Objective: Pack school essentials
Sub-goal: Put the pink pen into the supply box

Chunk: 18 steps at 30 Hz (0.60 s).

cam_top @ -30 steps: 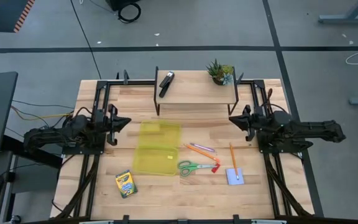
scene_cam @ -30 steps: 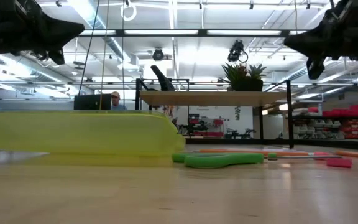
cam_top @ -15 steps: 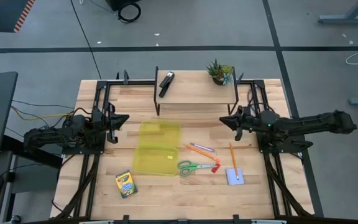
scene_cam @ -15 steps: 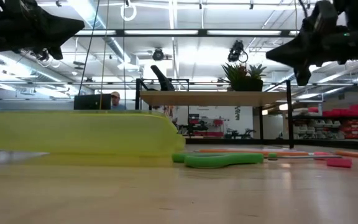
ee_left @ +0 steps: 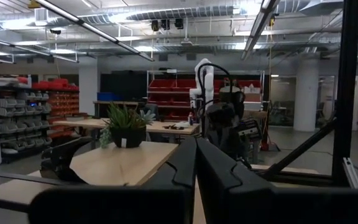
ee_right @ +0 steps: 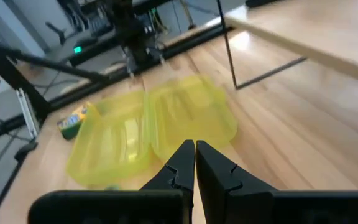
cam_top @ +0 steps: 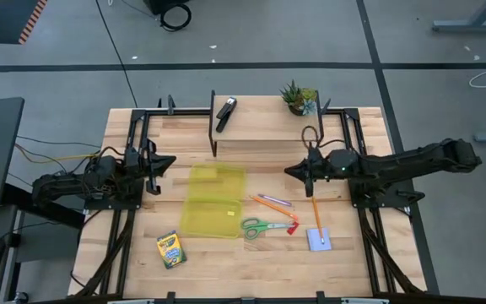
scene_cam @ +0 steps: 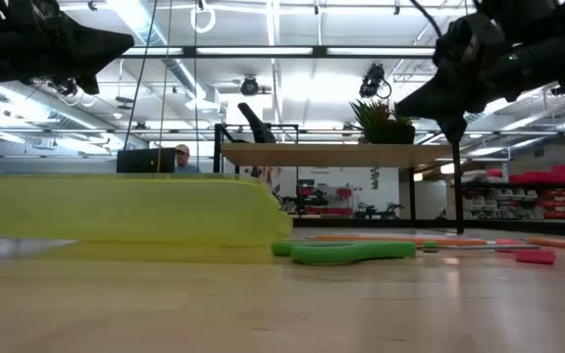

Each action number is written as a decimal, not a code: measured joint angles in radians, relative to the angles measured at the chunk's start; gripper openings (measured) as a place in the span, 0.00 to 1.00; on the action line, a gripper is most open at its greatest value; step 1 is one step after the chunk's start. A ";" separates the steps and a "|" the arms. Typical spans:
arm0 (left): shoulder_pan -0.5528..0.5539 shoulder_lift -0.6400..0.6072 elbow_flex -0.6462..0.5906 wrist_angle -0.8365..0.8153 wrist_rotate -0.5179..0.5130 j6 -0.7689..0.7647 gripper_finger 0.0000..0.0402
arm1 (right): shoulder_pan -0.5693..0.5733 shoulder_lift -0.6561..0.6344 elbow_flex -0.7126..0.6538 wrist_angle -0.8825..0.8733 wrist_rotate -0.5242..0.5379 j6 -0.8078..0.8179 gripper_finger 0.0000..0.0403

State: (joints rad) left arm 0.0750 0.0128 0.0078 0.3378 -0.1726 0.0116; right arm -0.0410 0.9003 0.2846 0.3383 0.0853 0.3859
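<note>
An open, clear yellow case [cam_top: 213, 201] lies flat at the table's middle; it also shows in the right wrist view [ee_right: 154, 124]. To its right lie the green-handled scissors [cam_top: 264, 226], orange pen [cam_top: 271, 202], yellow pencil [cam_top: 316, 216], small red piece [cam_top: 293, 228] and pale blue notepad [cam_top: 316, 240]. The crayon box [cam_top: 171, 250] lies near the front edge. My right gripper [cam_top: 290, 171] hovers shut above the table, right of the case and beyond the pen. My left gripper [cam_top: 169, 162] waits shut, left of the case.
A raised wooden shelf [cam_top: 264, 127] on black legs stands at the far edge. It carries a black stapler [cam_top: 225, 112] and a small potted plant [cam_top: 299, 97]. Black frame rails run along the left and right sides. Bare wood lies between the shelf and the case.
My right arm has reached out toward the table's left. Its gripper has travelled a short way toward the yellow case and has tipped down toward it. It stays shut. Nothing on the table has moved.
</note>
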 joint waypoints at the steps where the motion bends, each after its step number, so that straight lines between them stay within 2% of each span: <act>1: 0.000 0.000 0.000 -0.001 0.000 -0.001 0.05 | 0.007 0.023 0.010 -0.008 -0.001 0.000 0.06; 4: 0.000 0.000 0.000 -0.006 0.000 -0.005 0.04 | 0.034 0.088 0.052 -0.077 -0.005 0.000 0.06; 10: 0.000 0.000 0.000 -0.015 0.000 -0.011 0.02 | 0.057 0.184 0.188 -0.337 0.010 0.011 0.08; 18: 0.000 0.000 0.000 -0.015 0.000 -0.018 0.05 | 0.078 0.271 0.311 -0.461 0.018 -0.018 0.26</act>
State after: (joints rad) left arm 0.0750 0.0128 0.0078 0.3231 -0.1726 -0.0068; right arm 0.0372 1.1718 0.5958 -0.1228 0.1036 0.3680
